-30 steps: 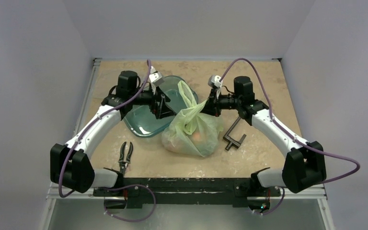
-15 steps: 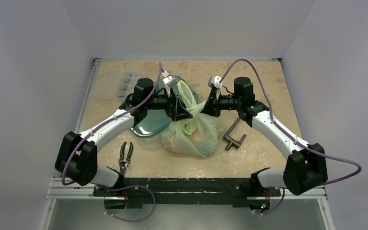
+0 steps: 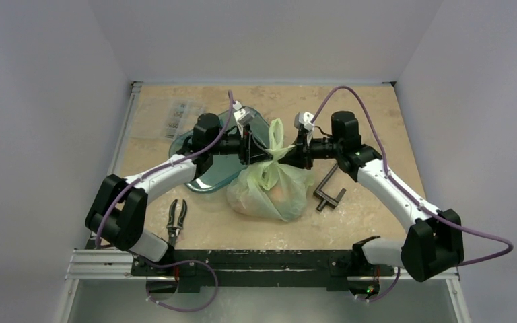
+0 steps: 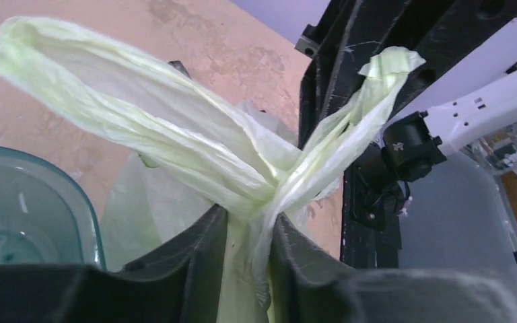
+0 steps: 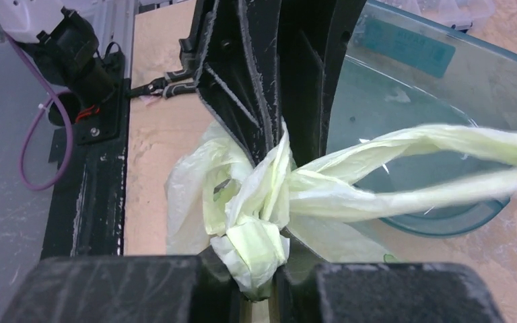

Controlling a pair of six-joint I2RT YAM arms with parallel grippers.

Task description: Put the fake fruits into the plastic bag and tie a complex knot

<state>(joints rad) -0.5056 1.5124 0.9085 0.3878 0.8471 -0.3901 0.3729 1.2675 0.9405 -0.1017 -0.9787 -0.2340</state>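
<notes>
The pale green plastic bag [image 3: 269, 192] lies mid-table, bulging with the fake fruits; only an orange one [image 3: 278, 194] shows through the film. Its neck is twisted into a knot [image 3: 271, 159], and a handle loop [image 3: 275, 134] stands up behind it. My left gripper [image 3: 256, 151] comes in from the left and is shut on a twisted strand [image 4: 246, 195] just below the knot, with my left gripper [image 4: 249, 232] pinching it on both sides. My right gripper [image 3: 287, 157] meets it from the right. In its wrist view my right gripper [image 5: 259, 269] pinches the folded tail [image 5: 256, 245].
A translucent teal tub [image 3: 205, 176] sits left of the bag, under my left arm. Pliers [image 3: 176, 217] lie near the front left. A dark metal clamp [image 3: 328, 188] lies right of the bag. A flat printed packet [image 3: 175, 118] rests at the back left.
My left arm swung right to the bag's neck and its jaws closed on the strand. The handle loop shifted right and stands more upright. My right arm barely moved.
</notes>
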